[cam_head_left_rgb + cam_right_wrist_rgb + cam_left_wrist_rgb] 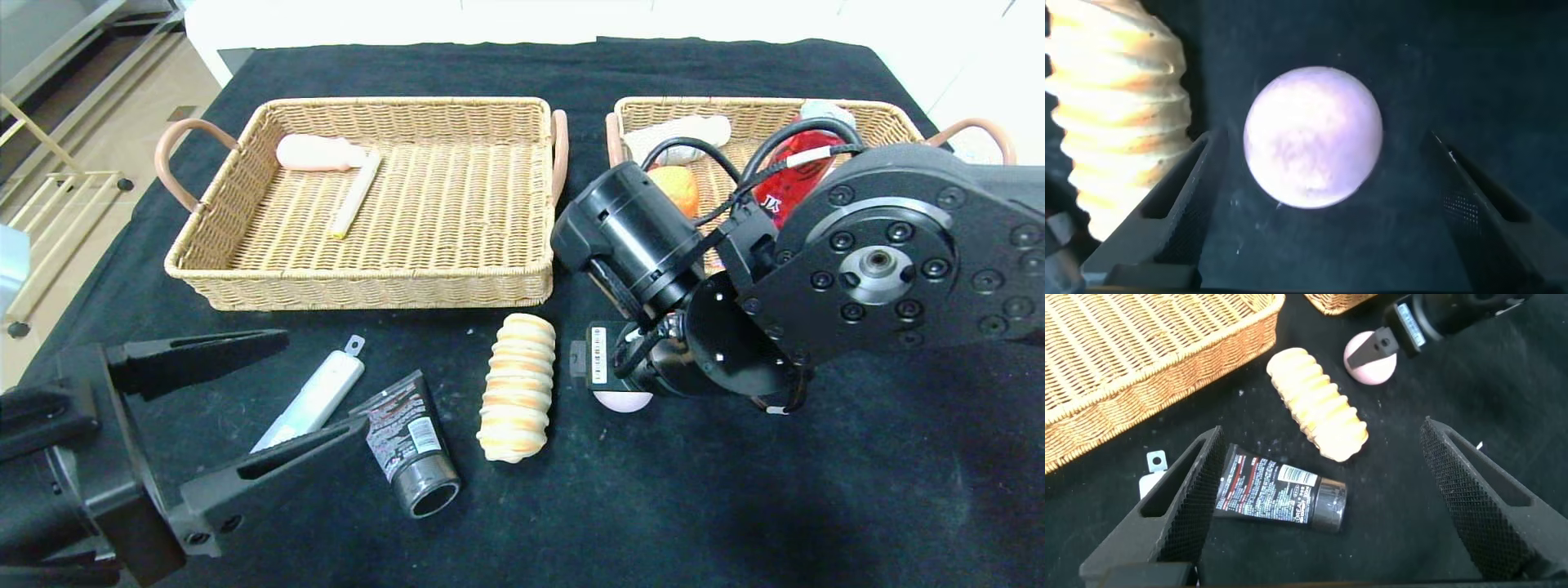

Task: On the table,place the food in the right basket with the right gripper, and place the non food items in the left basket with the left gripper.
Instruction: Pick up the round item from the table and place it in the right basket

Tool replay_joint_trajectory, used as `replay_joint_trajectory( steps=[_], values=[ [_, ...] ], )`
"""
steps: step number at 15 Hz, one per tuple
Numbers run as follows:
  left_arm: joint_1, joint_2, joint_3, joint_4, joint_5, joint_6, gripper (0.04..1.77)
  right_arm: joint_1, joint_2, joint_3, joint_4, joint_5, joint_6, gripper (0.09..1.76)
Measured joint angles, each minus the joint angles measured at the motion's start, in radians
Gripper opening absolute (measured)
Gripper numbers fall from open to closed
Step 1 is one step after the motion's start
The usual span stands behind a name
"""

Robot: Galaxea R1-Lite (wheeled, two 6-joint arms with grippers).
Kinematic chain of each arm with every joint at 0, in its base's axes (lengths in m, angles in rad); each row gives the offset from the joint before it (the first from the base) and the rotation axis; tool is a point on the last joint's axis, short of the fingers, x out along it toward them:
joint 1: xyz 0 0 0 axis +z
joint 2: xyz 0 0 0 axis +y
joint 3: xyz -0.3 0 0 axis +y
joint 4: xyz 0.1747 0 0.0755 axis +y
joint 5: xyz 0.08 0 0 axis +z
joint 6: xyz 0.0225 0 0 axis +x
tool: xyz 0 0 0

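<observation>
Lower left of the head view, the left gripper point(269, 408) hangs spread over the tube point(411, 443), while mid-frame the right gripper point(1315, 245) sits released around the pink ball point(1313, 136), which could easily roll into the bread point(517, 387) if one finger bumps it on closing.

The black-clothed table point(735, 506) carries two wicker baskets point(367, 196) at twelve o'clock; nearer lie a white tube point(314, 400), black tube point(408, 445), ridged bread roll point(518, 388) and pink ball point(622, 400).
</observation>
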Motion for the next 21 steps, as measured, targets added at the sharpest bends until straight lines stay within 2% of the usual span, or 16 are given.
replay_joint_trajectory(
  steps=[10, 13, 17, 18, 19, 21],
  values=[
    [0.001, 0.003, 0.002, 0.001, 0.002, 0.0, 1.72, 0.001, 0.032, -0.022, -0.001, -0.001, 0.018, 1.68],
    [0.002, 0.003, 0.002, 0.0, 0.002, 0.0, 1.72, 0.001, 0.037, -0.025, 0.0, 0.0, 0.019, 1.17],
    [0.002, 0.005, 0.003, 0.001, 0.002, 0.001, 1.72, 0.001, 0.042, -0.027, 0.0, 0.0, 0.02, 0.74],
    [0.002, 0.006, 0.003, 0.0, 0.002, 0.001, 1.72, 0.001, 0.043, -0.027, 0.0, 0.0, 0.02, 0.39],
    [0.002, 0.006, 0.003, 0.001, 0.001, 0.001, 1.72, 0.001, 0.044, -0.027, 0.0, -0.001, 0.022, 0.17],
    [0.002, 0.006, 0.003, 0.001, 0.0, 0.001, 1.72, 0.001, 0.046, -0.027, 0.0, -0.001, 0.025, 0.17]
  ],
)
